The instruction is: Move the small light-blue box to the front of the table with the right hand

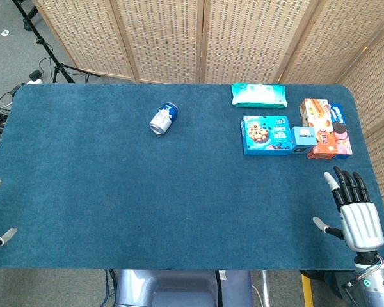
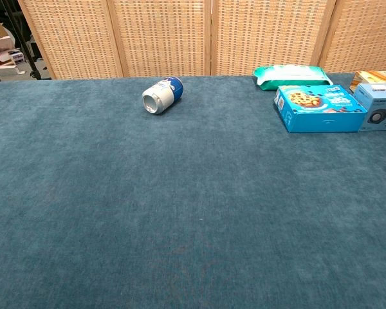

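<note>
The small light-blue box (image 1: 303, 138) stands at the right of the table, between a blue cookie box (image 1: 265, 135) and an orange packet (image 1: 322, 146). The chest view shows the same light-blue box (image 2: 379, 105) at its right edge. My right hand (image 1: 353, 210) hovers over the table's front right corner, well in front of the box, fingers straight and apart, holding nothing. Of my left hand only fingertips (image 1: 1, 237) show at the front left edge, spread with nothing between them.
A blue and white can (image 1: 164, 118) lies on its side at centre left. A teal wipes pack (image 1: 259, 95) sits near the far edge. An orange biscuit box (image 1: 316, 110) and a blue cookie packet (image 1: 340, 130) lie at the far right. Wicker screens stand behind.
</note>
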